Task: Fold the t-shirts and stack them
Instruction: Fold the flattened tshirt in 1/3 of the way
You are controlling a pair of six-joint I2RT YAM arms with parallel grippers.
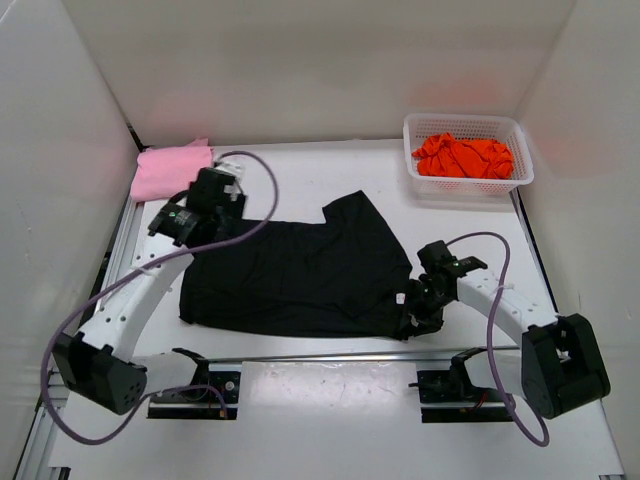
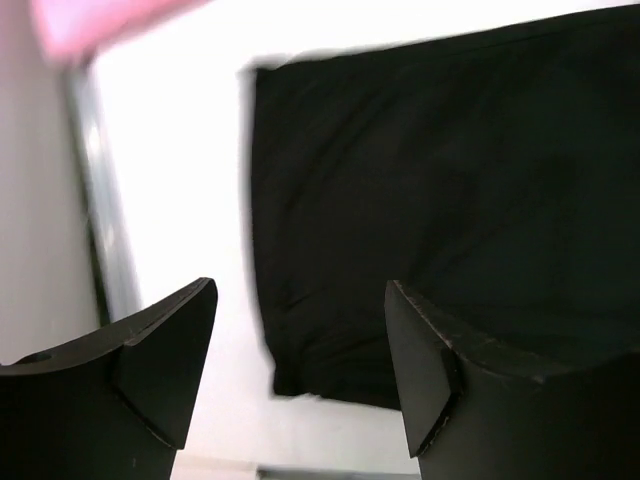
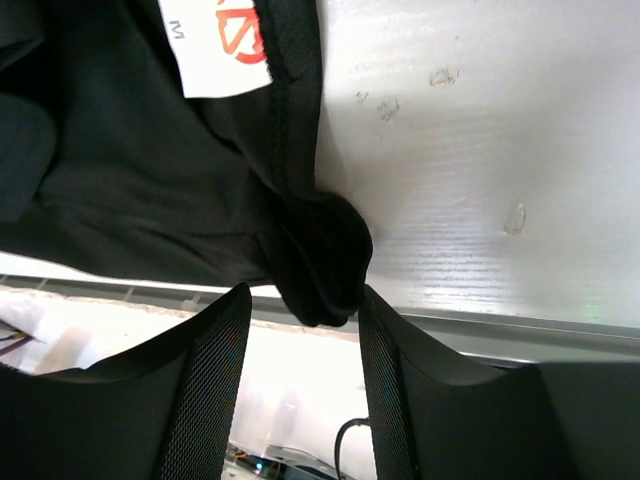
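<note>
Top external view, nearest first: the right hand (image 1: 416,308) is at the black t-shirt's (image 1: 290,275) 4 o'clock corner, by the near edge of the surface (image 1: 330,410). Its wrist view shows the jaws apart with a bunched bit of hem between the tips. I cannot tell whether they pinch it or only straddle it. The black t-shirt lies spread across the middle, mostly flat, with one sleeve sticking out toward 1 o'clock, so by my reading it is not folded yet. The left hand (image 1: 172,224) hovers at the shirt's 10 o'clock corner, jaws wide and holding nothing. Farther off at 10 o'clock, the pink t-shirt (image 1: 165,170) sits as a compact pad against the wall and looks already folded. At 1 o'clock the white mesh basket (image 1: 470,121) holds the orange t-shirt (image 1: 465,157), crumpled and alone in there. I judge one shirt done, one under way, one untouched, and no stack started
</note>
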